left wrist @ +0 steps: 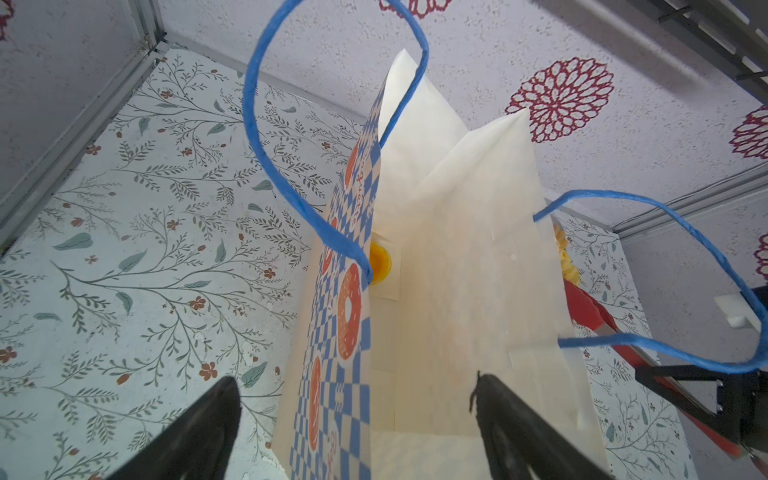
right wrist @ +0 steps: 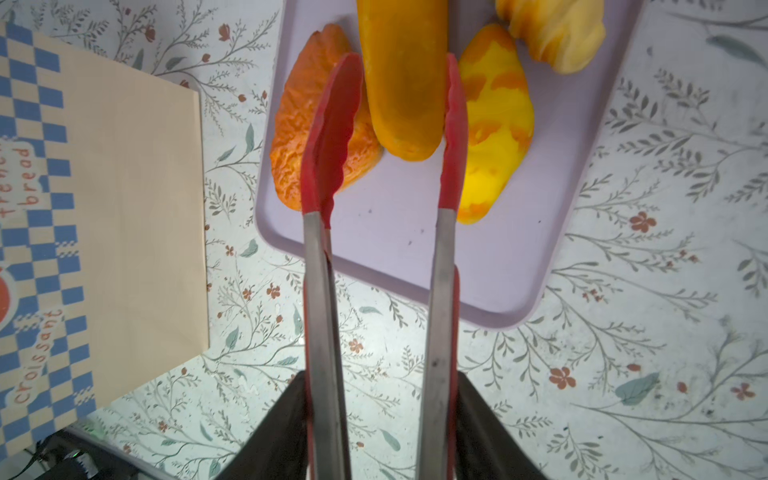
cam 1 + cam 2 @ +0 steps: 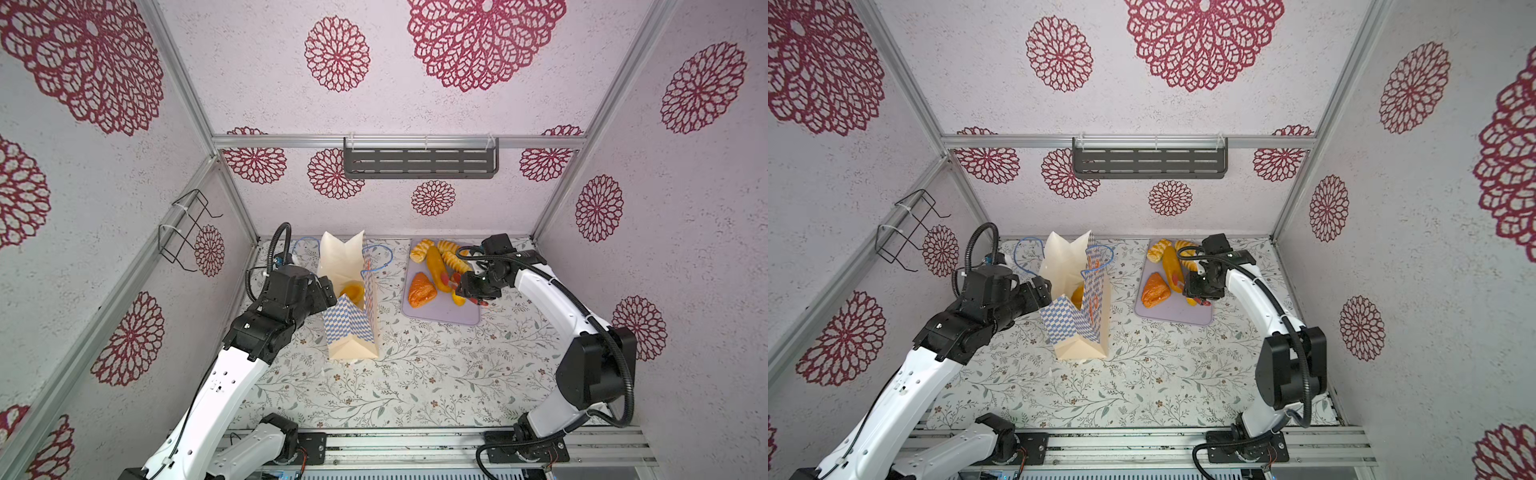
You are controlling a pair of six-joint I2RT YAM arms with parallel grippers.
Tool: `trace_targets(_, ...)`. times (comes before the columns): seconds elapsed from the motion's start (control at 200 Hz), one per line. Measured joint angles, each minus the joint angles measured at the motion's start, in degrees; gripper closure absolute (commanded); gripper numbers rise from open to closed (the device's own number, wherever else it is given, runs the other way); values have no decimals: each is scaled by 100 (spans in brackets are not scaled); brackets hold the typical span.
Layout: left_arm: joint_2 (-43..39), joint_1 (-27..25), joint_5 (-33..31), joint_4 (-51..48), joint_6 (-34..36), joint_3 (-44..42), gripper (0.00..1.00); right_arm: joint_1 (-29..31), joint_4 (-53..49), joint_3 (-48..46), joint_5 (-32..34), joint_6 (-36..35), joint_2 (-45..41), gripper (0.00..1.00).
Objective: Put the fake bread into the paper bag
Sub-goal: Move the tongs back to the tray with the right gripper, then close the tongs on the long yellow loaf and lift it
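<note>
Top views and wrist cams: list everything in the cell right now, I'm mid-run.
cream paper bag with blue-white checks: one, blue cord handles, standing left of centre
flat lilac tray: one, right of the bag
glossy golden-orange toy breads: six seen, five on the tray, one inside the bag
red-tipped metal tongs: one, tips flanking the long orange roll
floral tablecloth: one, white-green
black wire rack: one, left wall
dark slotted shelf: one, back wall
left tool: black, open at the bag's mouth
right tool: black, part open around the tongs
</note>
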Motion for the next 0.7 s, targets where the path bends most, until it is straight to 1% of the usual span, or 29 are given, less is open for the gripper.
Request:
trace_targets(0.2, -31, 0, -9, -15, 2, 0, 7, 39, -149, 629, 216, -173, 516, 42)
trace_targets(0.38, -42, 0, -9, -17, 11, 0, 7, 109, -328, 1064, 295, -310, 901, 42)
trace_targets(0.545, -87, 0, -9, -20, 11, 0, 7, 157, -431, 1303, 297, -361, 1106, 40)
trace_targets(0.7, -144, 0, -9, -24, 9, 0, 7, 173, -452, 1408, 302, -389, 1217, 40)
